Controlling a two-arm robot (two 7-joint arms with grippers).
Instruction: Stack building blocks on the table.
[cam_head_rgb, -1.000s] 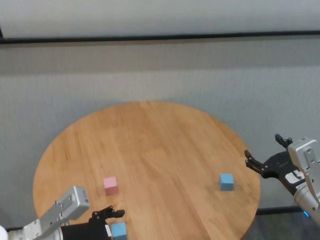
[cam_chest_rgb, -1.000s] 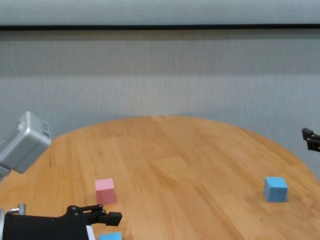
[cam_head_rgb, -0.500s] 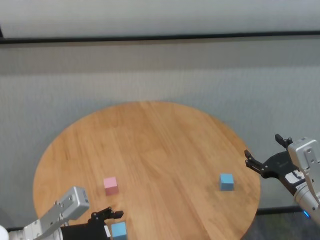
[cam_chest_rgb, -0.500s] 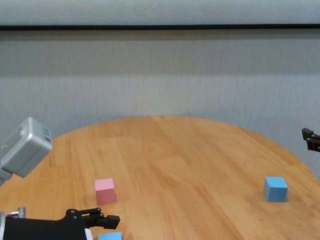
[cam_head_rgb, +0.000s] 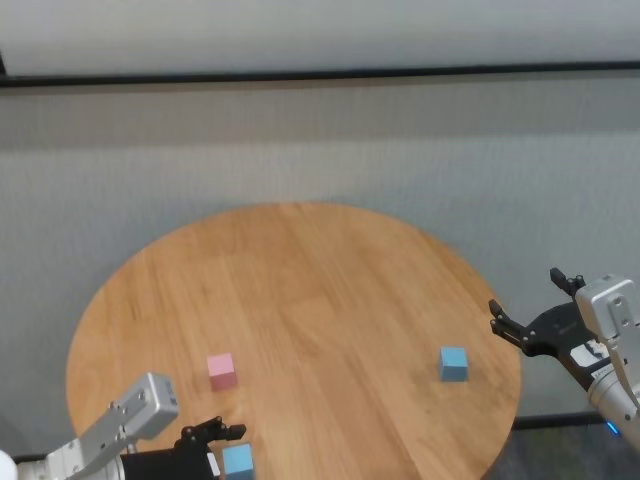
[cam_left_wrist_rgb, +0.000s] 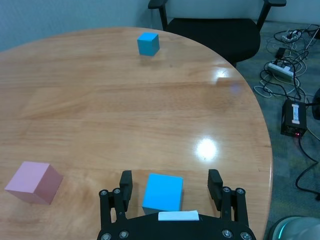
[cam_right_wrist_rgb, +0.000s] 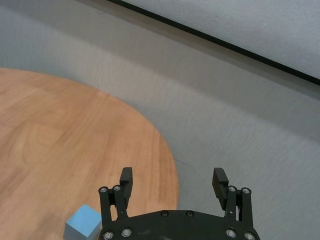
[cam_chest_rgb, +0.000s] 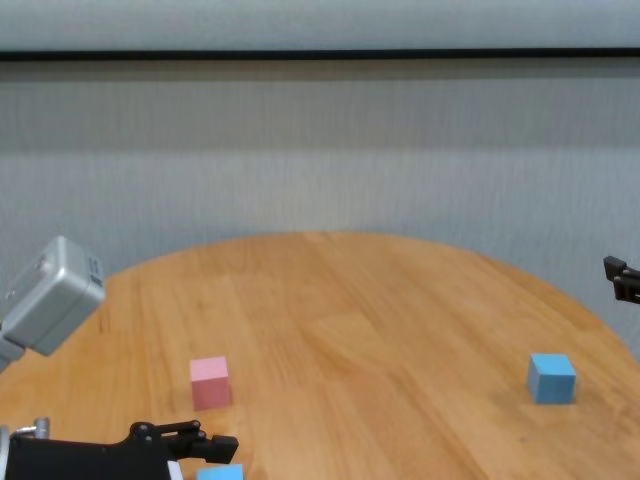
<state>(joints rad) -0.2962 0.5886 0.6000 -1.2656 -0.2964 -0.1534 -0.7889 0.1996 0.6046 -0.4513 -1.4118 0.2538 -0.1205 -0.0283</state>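
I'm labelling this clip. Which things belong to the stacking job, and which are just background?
Job: near light blue matte cube, between the left gripper's open jaws; pink matte cube; far light blue cube; round wooden table.
Background: black office chair; floor cables.

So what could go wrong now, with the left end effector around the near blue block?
1. The near blue block sits closer to one finger of the left end effector, so closing may push or turn it.
2. It lies near the table edge and could slide off.
3. The pink block is close and may be bumped.
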